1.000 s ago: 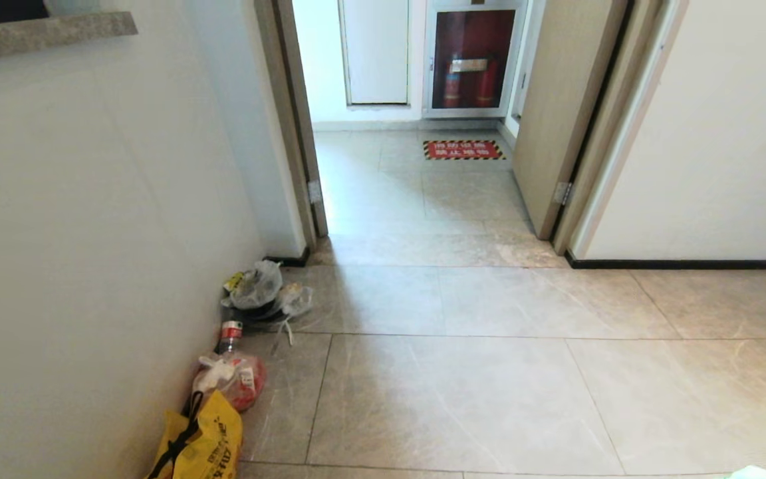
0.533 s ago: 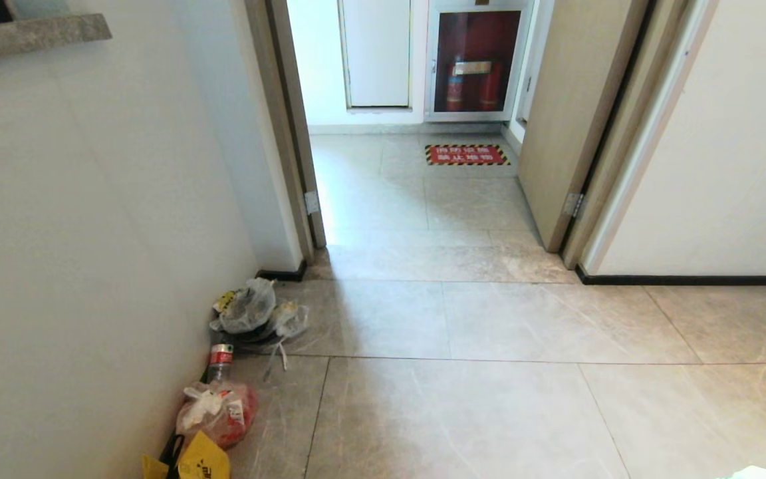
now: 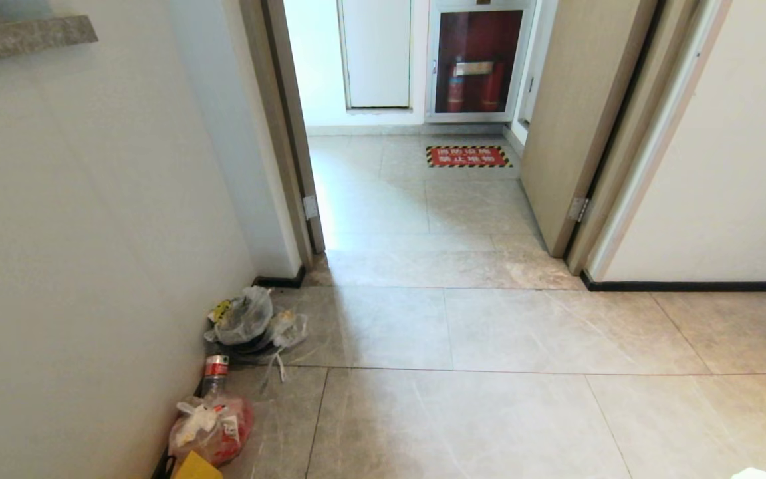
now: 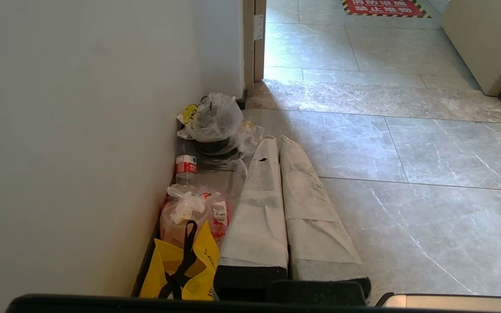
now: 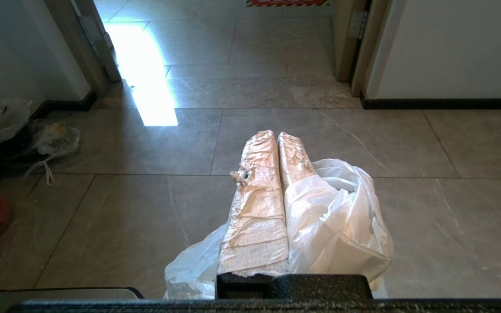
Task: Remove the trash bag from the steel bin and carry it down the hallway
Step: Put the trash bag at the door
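The trash bag is thin white plastic, bunched round my right gripper, whose two cloth-wrapped fingers are pressed together on it above the hallway floor. A white corner of the trash bag peeks in at the lower right edge of the head view. My left gripper is shut with nothing in it and hangs low beside the left wall. The steel bin is out of view. Glossy grey-beige tiles of the hallway run ahead to an open doorway.
Litter lines the left wall: clear plastic wrappings, a bottle, a red-filled bag and a yellow shopping bag. An open door stands right of the doorway. Beyond lie a red floor sign and a fire-extinguisher cabinet.
The whole head view has shifted: doorway and litter come nearer and lower, and the yellow bag slides almost off the bottom edge. The camera has moved forward; the things on the floor have not.
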Tool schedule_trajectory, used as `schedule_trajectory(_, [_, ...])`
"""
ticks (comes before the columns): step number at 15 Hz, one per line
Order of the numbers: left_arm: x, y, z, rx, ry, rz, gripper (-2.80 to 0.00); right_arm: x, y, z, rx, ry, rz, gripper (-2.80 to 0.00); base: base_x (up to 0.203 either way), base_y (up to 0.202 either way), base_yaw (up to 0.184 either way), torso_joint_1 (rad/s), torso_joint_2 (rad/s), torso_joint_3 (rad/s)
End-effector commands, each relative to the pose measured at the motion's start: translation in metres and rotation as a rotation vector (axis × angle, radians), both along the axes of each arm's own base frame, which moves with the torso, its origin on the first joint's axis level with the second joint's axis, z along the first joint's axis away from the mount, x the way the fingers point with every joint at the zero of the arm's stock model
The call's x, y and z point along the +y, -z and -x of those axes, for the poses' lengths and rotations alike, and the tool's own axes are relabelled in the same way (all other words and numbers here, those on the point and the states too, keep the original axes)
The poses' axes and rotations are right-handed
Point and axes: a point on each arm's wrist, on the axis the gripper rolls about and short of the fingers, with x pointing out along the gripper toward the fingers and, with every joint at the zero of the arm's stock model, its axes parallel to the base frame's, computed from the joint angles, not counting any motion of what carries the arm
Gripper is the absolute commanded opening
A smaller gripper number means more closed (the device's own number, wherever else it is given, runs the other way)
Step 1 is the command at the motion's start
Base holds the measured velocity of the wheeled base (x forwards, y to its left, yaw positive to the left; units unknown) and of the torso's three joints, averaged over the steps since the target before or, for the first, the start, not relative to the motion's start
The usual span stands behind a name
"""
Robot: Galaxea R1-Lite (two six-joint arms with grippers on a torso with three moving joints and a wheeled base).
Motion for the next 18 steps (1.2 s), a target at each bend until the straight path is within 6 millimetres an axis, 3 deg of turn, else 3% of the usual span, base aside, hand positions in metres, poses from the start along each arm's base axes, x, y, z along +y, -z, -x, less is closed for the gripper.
schedule_trajectory(1, [0.0000,0.0000,0.0000,0.000,-0.001,0.000,-2.80,0.0000,-0.0001,0.0000,-0.001,-0.001,0.001,-2.80,0.000,0.000,0.000,0.000,0.00,0.000])
schedule_trajectory(8, [0.0000,0.0000,0.0000,0.000,-0.001,0.000,-2.80,0.0000,-0.0002,0.0000,-0.002,-0.001,0.001,-2.80,0.000,0.001,0.011,0.000,0.00,0.000])
schedule_trajectory(18, [0.0000,0.0000,0.0000,0.000,-0.001,0.001,-2.80,0.0000,-0.0001,0.0000,-0.001,-0.001,0.001,-2.80,0.000,-0.008,0.165,0.002,0.00,0.003])
